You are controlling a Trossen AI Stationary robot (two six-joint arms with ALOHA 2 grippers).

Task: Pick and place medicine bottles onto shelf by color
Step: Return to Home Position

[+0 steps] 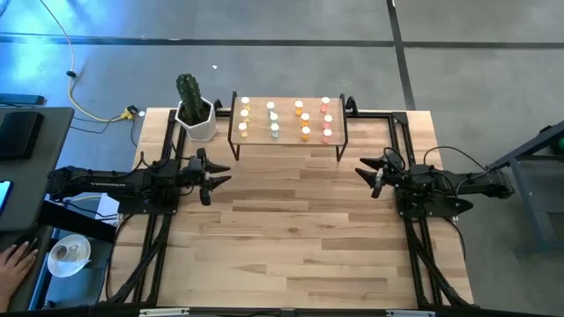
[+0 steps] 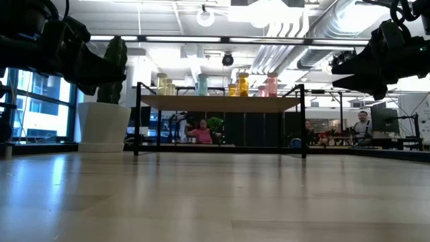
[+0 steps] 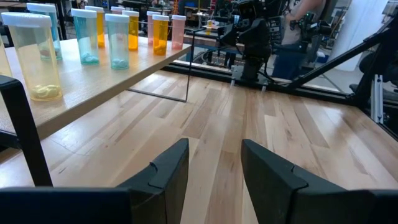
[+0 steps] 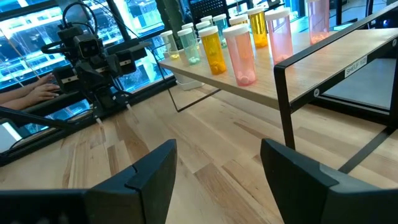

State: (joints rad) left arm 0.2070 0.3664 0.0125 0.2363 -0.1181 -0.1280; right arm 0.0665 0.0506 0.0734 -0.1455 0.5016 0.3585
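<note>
Both hands inspected and found empty. My left gripper [image 1: 220,174] hangs over the left side of the table [image 1: 291,238], just in front of the cactus pot [image 1: 196,119]. Its fingers stand apart with clear board showing between them in the left wrist view. My right gripper [image 1: 366,176] hangs opposite, over the right side, likewise parted and holding nothing. The medicine bottles [image 1: 273,116] all stand upright on the shelf [image 1: 289,141] at the far edge of the table. They are sorted into four files by colour: yellow at the pot end, then blue-green, orange and pink. I see none loose on the tabletop. Assessment of the goods: the nearest yellow bottle [image 3: 34,56] is clear-walled with a white cap and only a few pills lying at the bottom. I judge each bottle very light, rigid enough not to crush under a modest squeeze, and smooth-sided, so apt to slip or twist. They look tall for their base and stand close to their neighbours, so a brush from a finger could topple one into the next. Should any need correcting, I would take it across the body just under the cap. I would come in along the gap between files, fingers opened only slightly wider than the bottle, and close gently.
</note>
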